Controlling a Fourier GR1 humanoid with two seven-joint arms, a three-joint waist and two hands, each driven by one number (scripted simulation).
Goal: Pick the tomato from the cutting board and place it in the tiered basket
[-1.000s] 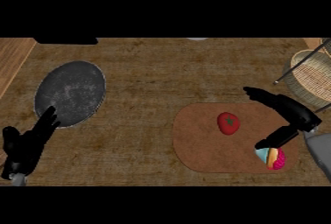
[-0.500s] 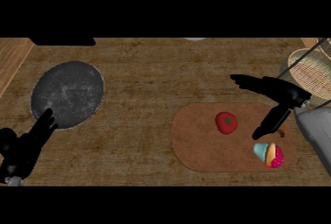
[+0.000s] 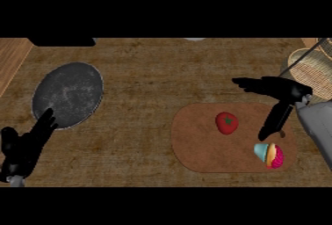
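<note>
On the far half of the brown cutting board (image 3: 201,147), the tomato (image 3: 226,122) is seen lying. It is well apart from the tiered basket (image 3: 310,70) at the far right corner of the table (image 3: 149,66). A teal and pink cupcake-like item (image 3: 269,155) is placed on the board's near right part, near the tomato but apart from it. A grey round plate (image 3: 69,94) is set well to the left.

The right robot hand (image 3: 285,90) is held between tomato and basket, just right of the tomato and not touching it. It is spread, with the fingers stretched left and the thumb (image 3: 271,125) pointed down over the board's right part.

The left robot hand (image 3: 26,147) is rested open at the lower left, fingers up, beside the plate.

The tomato's green stem mark is turned upward. Its outline looks slightly longer along the near-far direction than across.
</note>
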